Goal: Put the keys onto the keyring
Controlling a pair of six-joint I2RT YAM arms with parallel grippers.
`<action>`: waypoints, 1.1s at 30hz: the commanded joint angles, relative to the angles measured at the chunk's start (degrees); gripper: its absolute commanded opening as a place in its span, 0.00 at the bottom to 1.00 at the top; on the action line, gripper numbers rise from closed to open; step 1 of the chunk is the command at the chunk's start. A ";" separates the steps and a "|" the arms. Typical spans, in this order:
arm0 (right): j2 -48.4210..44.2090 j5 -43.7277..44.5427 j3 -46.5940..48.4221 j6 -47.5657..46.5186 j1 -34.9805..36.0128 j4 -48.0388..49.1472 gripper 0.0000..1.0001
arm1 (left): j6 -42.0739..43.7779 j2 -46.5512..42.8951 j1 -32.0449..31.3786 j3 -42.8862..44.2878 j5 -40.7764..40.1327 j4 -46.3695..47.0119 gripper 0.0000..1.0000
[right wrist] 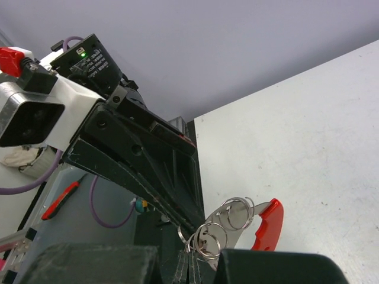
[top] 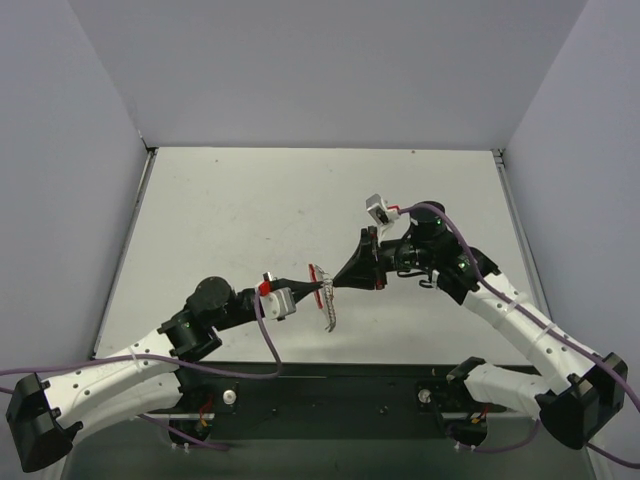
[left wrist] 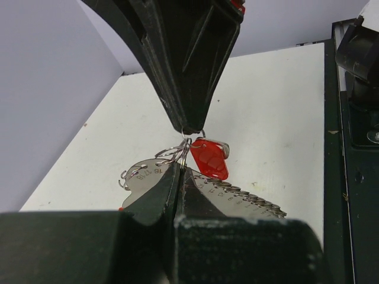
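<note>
Top view: keyring (top: pixel 328 310) held aloft above mid-counter (top: pixel 250 210). Met by left tool (top: pixel 316 287) from 9 o'clock and right tool (top: pixel 334 286) from 2 o'clock. Open room all round, walls well apart.

Left wrist: left tool (left wrist: pixel 180 171) clamped on grey toothed arc. Right tool (left wrist: pixel 190 127) pinched together on wire loops (left wrist: pixel 170 155) at 12 o'clock. Judged light, stiff, slippery; best gripped across the flat.

Right wrist: red arc (right wrist: pixel 267 223) between 4 and 5 o'clock. Key not told apart.
</note>
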 commanded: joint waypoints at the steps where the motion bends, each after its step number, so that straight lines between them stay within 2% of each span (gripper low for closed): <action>1: 0.36 0.57 2.93 -1.91 0.30 2.32 0.00 | 0.42 -1.34 -0.19 2.01 2.50 1.76 0.00; 33: 2.82 0.48 1.00 -2.79 0.39 2.05 0.00 | -2.83 -4.85 -0.54 0.34 1.79 5.89 0.00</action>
